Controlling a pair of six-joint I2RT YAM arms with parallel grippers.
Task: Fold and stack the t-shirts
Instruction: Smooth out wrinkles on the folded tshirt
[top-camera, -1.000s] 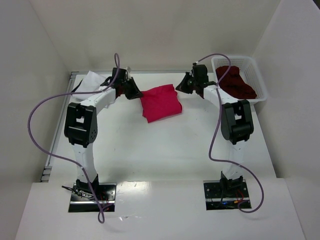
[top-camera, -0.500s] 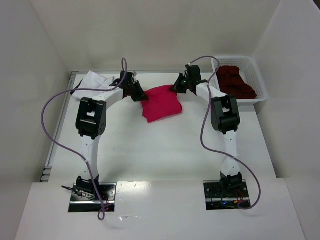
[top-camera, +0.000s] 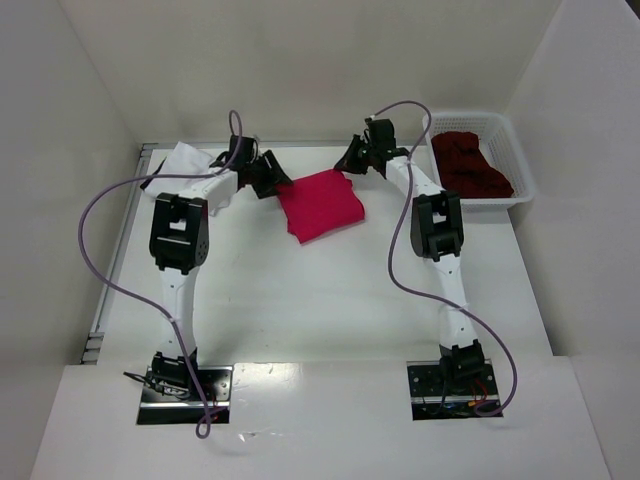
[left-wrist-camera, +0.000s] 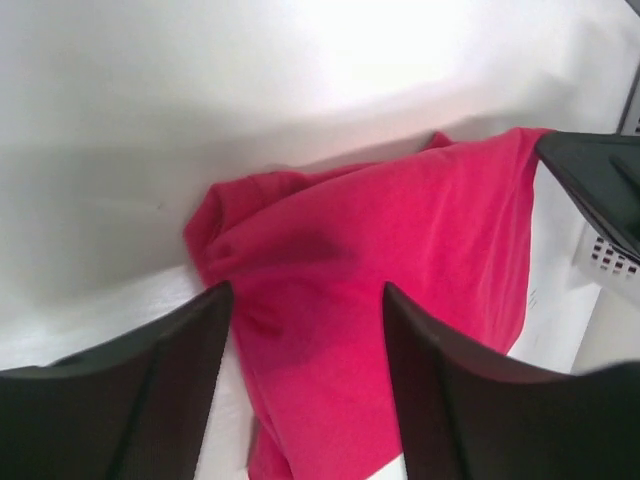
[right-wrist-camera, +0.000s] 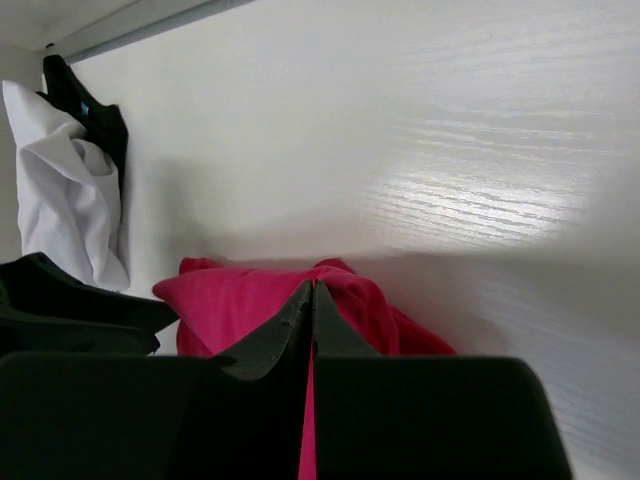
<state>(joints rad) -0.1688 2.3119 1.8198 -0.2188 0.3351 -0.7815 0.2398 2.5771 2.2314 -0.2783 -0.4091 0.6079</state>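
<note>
**Colours of the cloth and its surroundings**

Crimson shirt: bright red, plain. White shirt: white with black trim. Maroon shirt: dark wine-red, in a white lattice basket. Table: white. Cables: purple.

White table carries red shirt, white shirt, basket.

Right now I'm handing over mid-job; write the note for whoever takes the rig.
The left gripper is open, at the left edge of the red t-shirt.
The right gripper is shut at that shirt's far right corner; it pinches cloth.
That shirt lies compact, roughly square; the white t-shirt is bunched at the far left corner of the table; the maroon t-shirt is heaped in the basket.
Done: red looks folded. Left: fold white and maroon, stack all three.
</note>
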